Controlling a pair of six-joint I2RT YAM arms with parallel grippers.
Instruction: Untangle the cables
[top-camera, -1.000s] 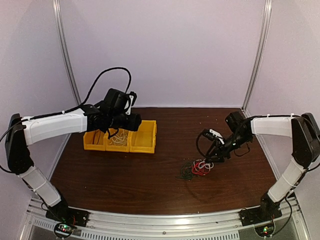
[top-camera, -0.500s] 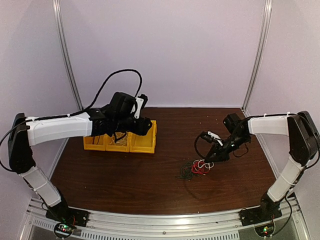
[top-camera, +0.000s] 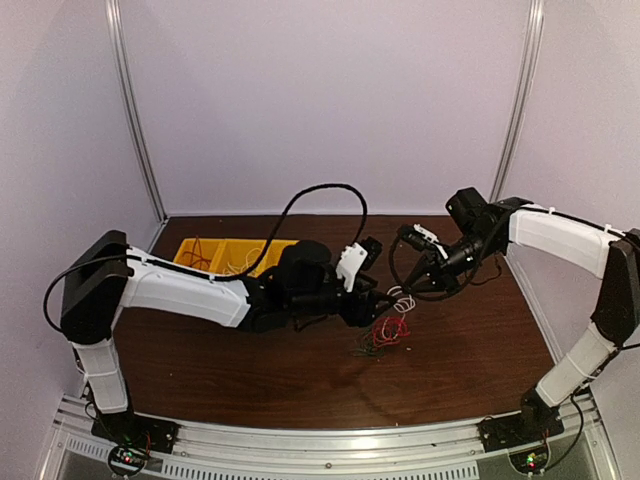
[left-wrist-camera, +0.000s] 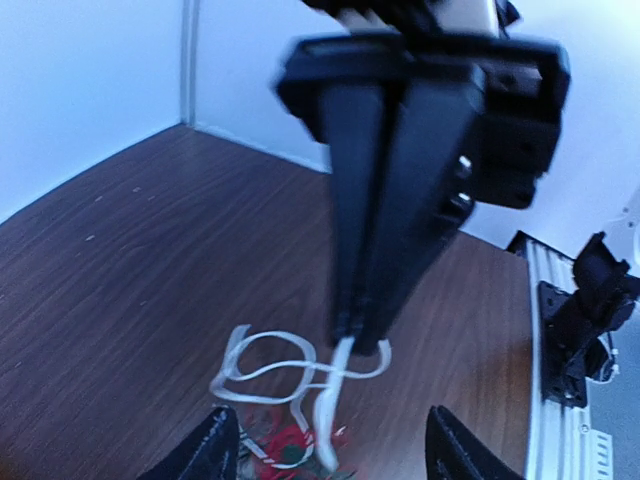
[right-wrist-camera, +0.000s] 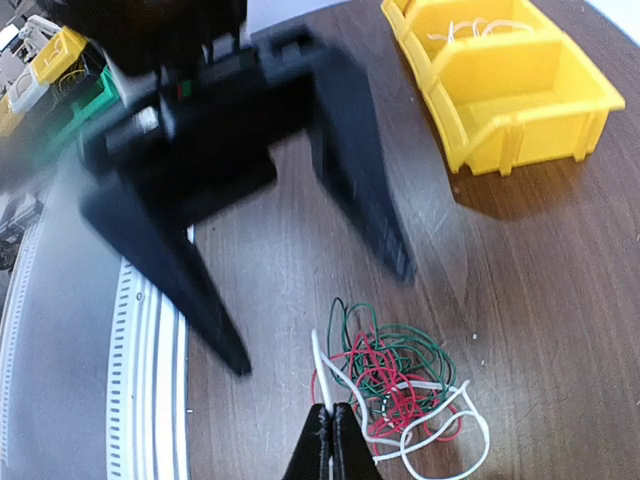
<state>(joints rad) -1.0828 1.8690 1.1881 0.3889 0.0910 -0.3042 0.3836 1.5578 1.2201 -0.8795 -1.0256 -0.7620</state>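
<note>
The cables (top-camera: 383, 335) lie as a small tangle of red, green and white wire on the brown table; in the right wrist view the cables (right-wrist-camera: 405, 378) spread just beyond my fingers. My right gripper (top-camera: 405, 293) is shut on a white cable (right-wrist-camera: 322, 375) and holds its end up off the pile. In the left wrist view that white cable (left-wrist-camera: 335, 410) hangs from the right gripper's shut fingers (left-wrist-camera: 360, 250). My left gripper (left-wrist-camera: 330, 448) is open, hovering over the tangle right beside the right one; its two fingers (right-wrist-camera: 195, 290) straddle the space above the pile.
A row of yellow bins (top-camera: 215, 255) stands at the back left of the table, partly hidden by my left arm; one yellow bin (right-wrist-camera: 500, 80) holds a white wire. The table's metal front rail (right-wrist-camera: 140, 360) runs along its front edge.
My left arm has swung from over the yellow bins to the table's middle, beside the tangle. My right gripper has shut on the white cable and lifted it up and back.
</note>
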